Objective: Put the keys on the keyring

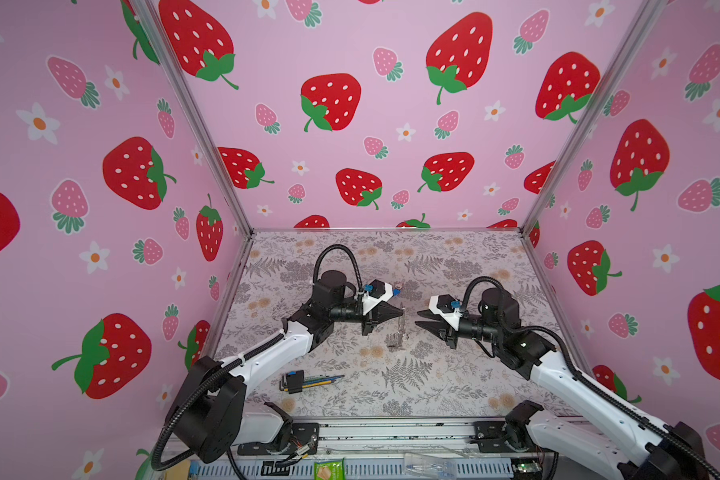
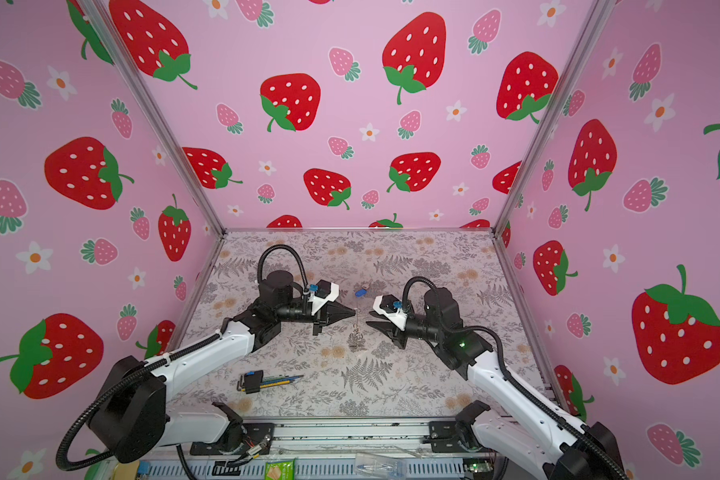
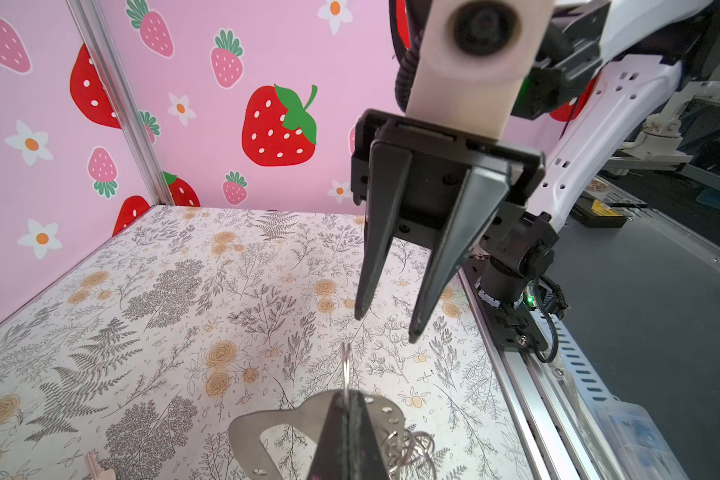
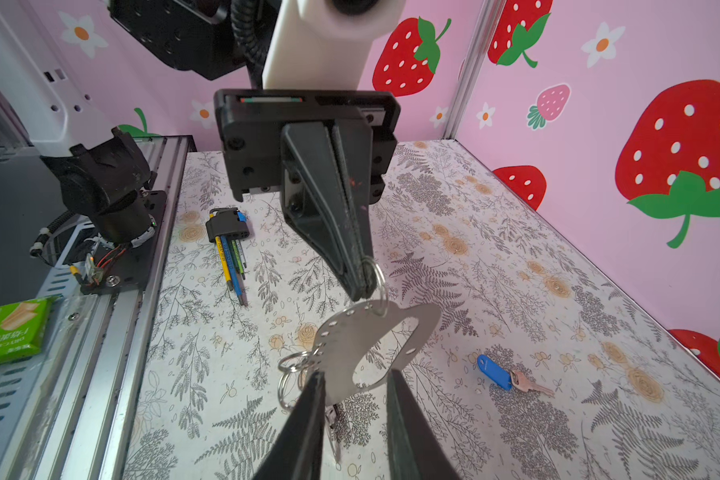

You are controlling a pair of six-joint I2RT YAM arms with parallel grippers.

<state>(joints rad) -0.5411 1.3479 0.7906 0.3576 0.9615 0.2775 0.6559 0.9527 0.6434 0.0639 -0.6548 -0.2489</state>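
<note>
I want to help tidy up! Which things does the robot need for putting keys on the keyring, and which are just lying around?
For the job: keyring, held by the left gripper; key with blue tag; open right gripper.
Just lying about: hex keys; green packet.

Shows a table (image 1: 454,374) under a grey fern-and-blossom print. Carries a hex-key bundle (image 1: 304,380) near its front left and a blue-tagged key (image 4: 493,372) toward the back middle, well apart.
</note>
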